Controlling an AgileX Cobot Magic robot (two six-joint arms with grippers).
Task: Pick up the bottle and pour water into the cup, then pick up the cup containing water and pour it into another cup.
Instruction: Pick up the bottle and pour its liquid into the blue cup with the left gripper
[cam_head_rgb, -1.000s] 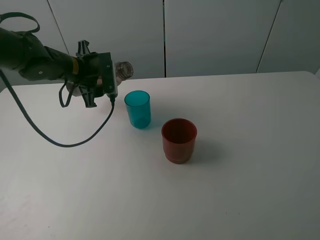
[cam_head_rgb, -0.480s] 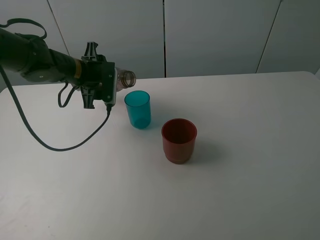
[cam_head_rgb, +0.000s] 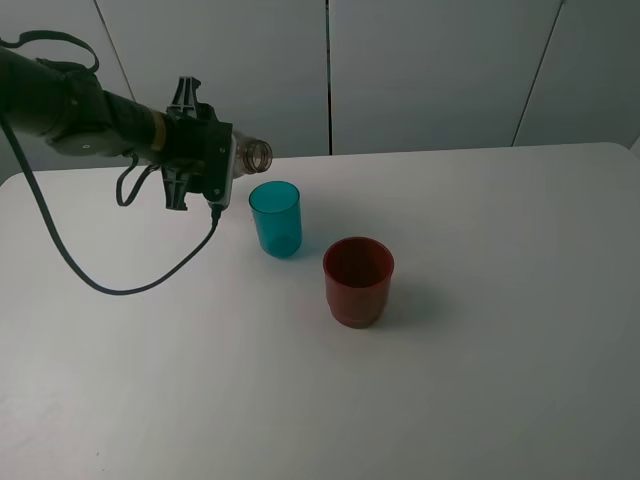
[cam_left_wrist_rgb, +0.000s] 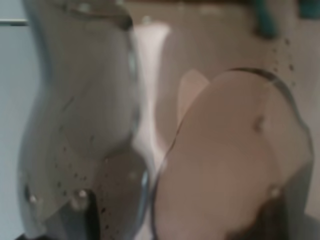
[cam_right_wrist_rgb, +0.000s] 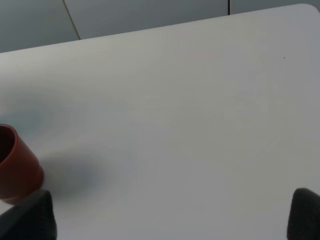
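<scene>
The left end effector (cam_head_rgb: 205, 165) is clamped on the bottle (cam_head_rgb: 252, 156). The bottle is tipped almost level, its open mouth just above and to the left of the cup (cam_head_rgb: 275, 220) and short of the rim, apparently so that water lands inside once the mouth comes over it. The red cup (cam_head_rgb: 358, 280) stands on the desk (cam_head_rgb: 480, 350) near the cup's front right, probably handy for the second pour, and the right end effector (cam_right_wrist_rgb: 165, 220) hangs beyond it with fingers spread wide.

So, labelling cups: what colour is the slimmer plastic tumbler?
The slim plastic tumbler is translucent teal-blue; exterior high view.
</scene>
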